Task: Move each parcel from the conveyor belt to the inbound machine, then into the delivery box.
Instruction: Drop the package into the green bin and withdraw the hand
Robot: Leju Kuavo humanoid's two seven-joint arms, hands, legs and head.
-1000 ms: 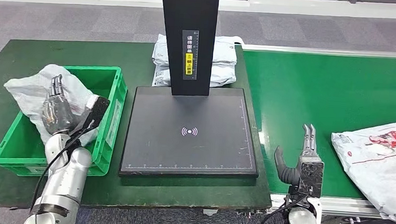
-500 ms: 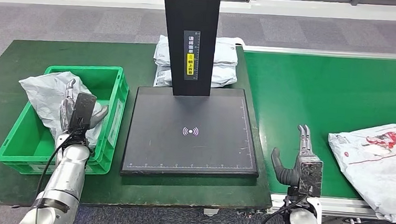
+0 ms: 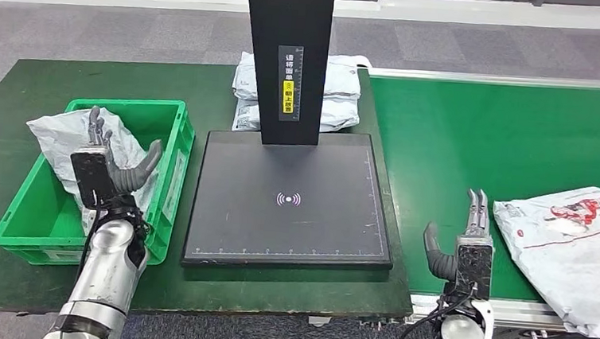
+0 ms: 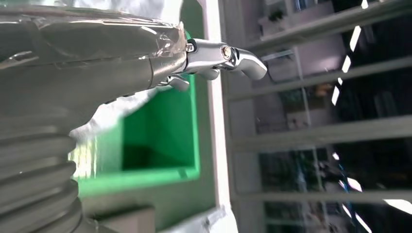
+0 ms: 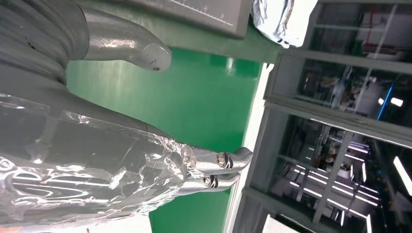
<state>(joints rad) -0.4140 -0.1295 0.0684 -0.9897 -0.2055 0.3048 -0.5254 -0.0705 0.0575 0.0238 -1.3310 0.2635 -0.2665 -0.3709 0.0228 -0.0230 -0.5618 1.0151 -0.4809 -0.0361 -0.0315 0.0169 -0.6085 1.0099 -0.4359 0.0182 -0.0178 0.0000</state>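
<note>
In the head view, at about five o'clock, the right hand (image 3: 467, 249) stands upright over the near edge of the conveyor belt (image 3: 491, 135), fingers (image 3: 477, 207) straight and side by side, thumb out to the side, nothing in its grasp; the right wrist view shows the same hand (image 5: 145, 141) with thumb and fingers apart above bare green belt. Just beside it, toward four o'clock, a white parcel with red print (image 3: 574, 252) lies flat on the belt, its near corner hanging over the belt's metal frame; hand and parcel are close but apart. At about eight o'clock the left hand (image 3: 109, 168) is raised over the green delivery box (image 3: 173, 173), fingers spread, holding nothing. Right behind it a crumpled grey-white parcel (image 3: 63, 141) sits in the box, slumped against the left wall and spilling over its rim; whether the fingers touch the bag cannot be told. The left wrist view shows the left hand (image 4: 145, 58) with a fingertip extended above the green box interior (image 4: 160, 126) and some white bag material beside it. In the middle lies the black flat plate of the inbound machine (image 3: 291, 201), bare, with a pink wireless symbol at its centre. At twelve o'clock its black column (image 3: 287, 57) rises with a label strip on the front. Farthest back, behind the column, two grey-white parcels (image 3: 338, 92) lie stacked on the dark green table (image 3: 15, 94).
</note>
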